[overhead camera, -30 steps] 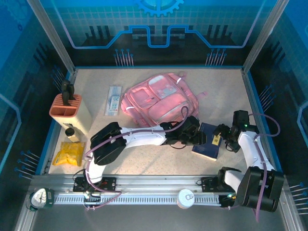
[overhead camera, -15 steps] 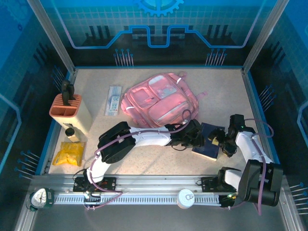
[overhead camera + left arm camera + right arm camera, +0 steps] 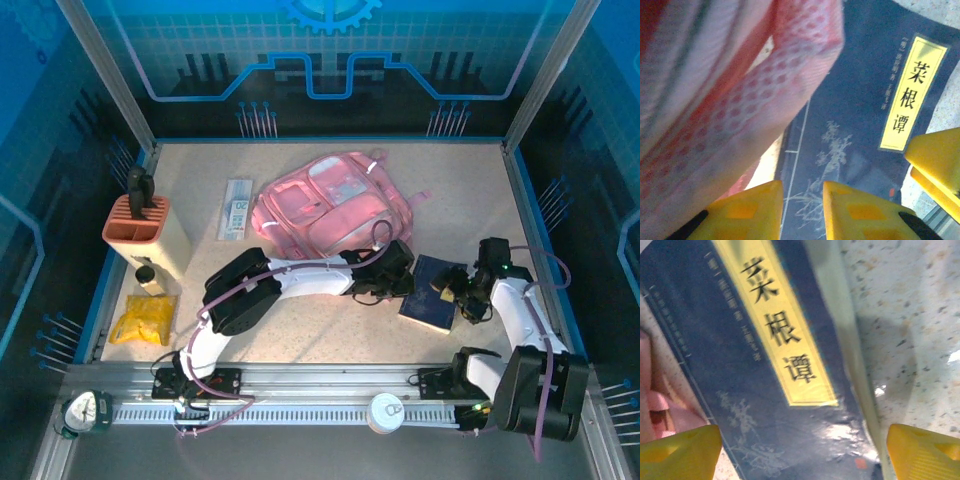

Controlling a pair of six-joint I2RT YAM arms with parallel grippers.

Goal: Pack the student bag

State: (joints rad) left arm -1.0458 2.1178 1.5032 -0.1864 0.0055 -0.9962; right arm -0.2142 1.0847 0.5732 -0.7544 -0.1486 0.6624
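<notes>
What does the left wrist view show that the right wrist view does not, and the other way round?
Left wrist view: the student bag's pink mesh fabric covers the left half, in front of the dark blue book's edge; the left gripper's fingers stand close together. Right wrist view: a broad stretch of speckled table beside the book, and the right gripper wide open, one finger at each side of the book. Both: the book with its yellow title label, and some pink of the bag.

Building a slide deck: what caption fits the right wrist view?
Right end effector, open, flanks a dark blue book with yellow title strip on speckled tabletop, pink fabric student bag beside it.
</notes>
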